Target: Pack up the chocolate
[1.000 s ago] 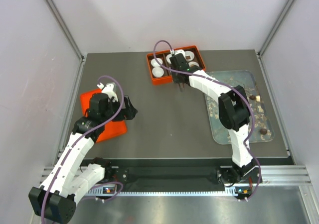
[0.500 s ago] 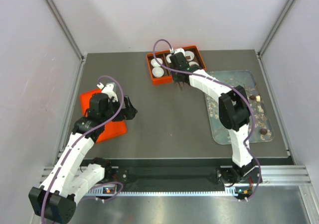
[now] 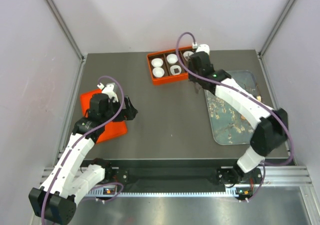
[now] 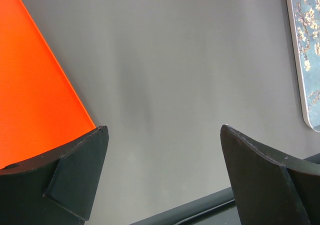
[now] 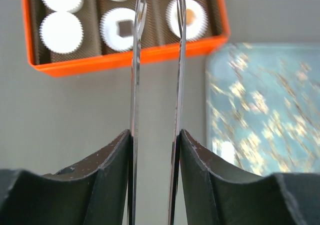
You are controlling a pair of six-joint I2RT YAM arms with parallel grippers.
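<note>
The dark grey desk (image 3: 165, 120) carries a grey-blue blossom-print tray (image 3: 225, 125) at 3 o'clock, a flat orange sheet (image 3: 112, 130) at 9 and an orange box (image 3: 170, 80) of white fluted paper cups (image 5: 61, 31) at 12. The left gripper (image 4: 164, 135) hangs over the sheet's edge, jaws spread wide and empty. The right gripper (image 5: 158, 5) hovers between box and tray, its thin metal blades narrowly apart, nothing between them. One dark square chocolate (image 5: 125, 28) sits in the near middle cup, and a tan lump (image 5: 190, 16) in the cup at its 3 o'clock

Matt brown chocolate (image 5: 124, 28), fluted white paper cups (image 5: 61, 32), smooth orange plastic box (image 5: 125, 59).
</note>
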